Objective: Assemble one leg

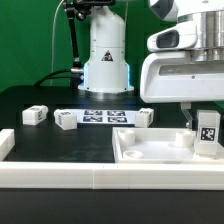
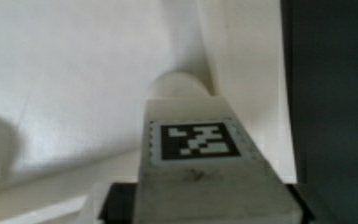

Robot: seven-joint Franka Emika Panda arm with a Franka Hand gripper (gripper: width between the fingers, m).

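My gripper (image 1: 207,122) is shut on a small white leg (image 1: 207,137) with a black-and-white tag on its face. It holds the leg upright at the corner of the large white recessed panel (image 1: 150,150) on the exterior view's right. In the wrist view the leg (image 2: 197,140) fills the middle between the dark jaws of my gripper (image 2: 197,208), with its far end against the white panel (image 2: 69,80). I cannot tell whether the leg sits in a hole. Three more legs lie on the black table: two on the exterior view's left (image 1: 34,115) (image 1: 66,120) and one near the middle (image 1: 146,116).
The marker board (image 1: 105,116) lies flat in front of the robot base (image 1: 106,65). A long white rail (image 1: 60,185) runs along the front edge, with a raised end on the exterior view's left (image 1: 5,145). Black table (image 2: 336,80) shows beside the panel's edge.
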